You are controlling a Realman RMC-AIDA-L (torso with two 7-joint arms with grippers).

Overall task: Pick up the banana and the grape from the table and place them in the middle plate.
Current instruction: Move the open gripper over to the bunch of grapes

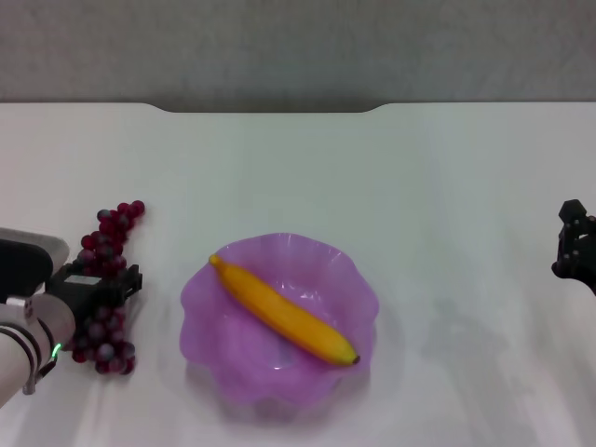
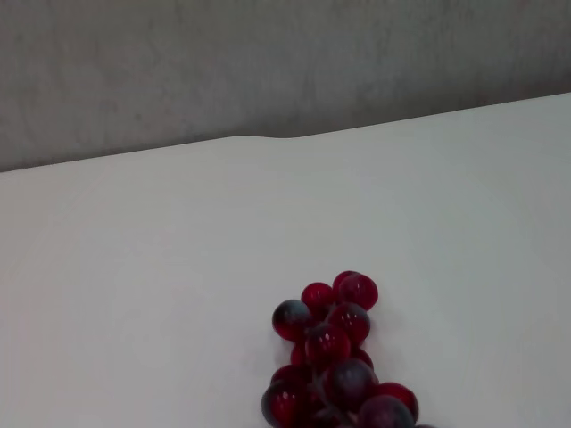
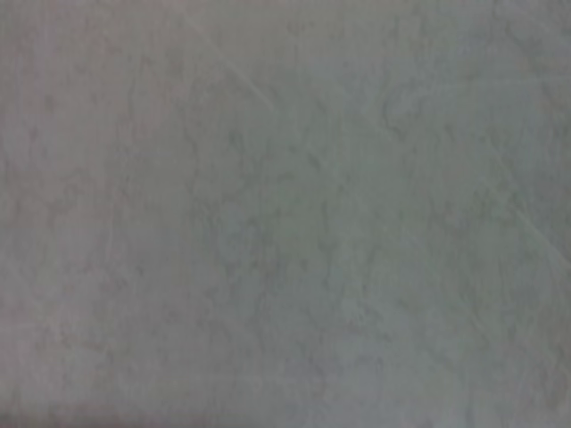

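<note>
Your left end effector (image 1: 98,289) sits directly over the grape (image 1: 104,279) bunch's middle, its long axis running away from you; finger state unclear.

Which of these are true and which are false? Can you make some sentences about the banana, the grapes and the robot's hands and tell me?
1. The banana lies inside the purple plate. True.
2. The grapes are in the plate too. False: they lie on the white table, to the plate's left.
3. The left gripper is right at the grapes. True.
4. The right gripper is holding the banana. False: it sits at the table's far right edge, away from the fruit.
5. The plate's rim is wavy. True.
</note>
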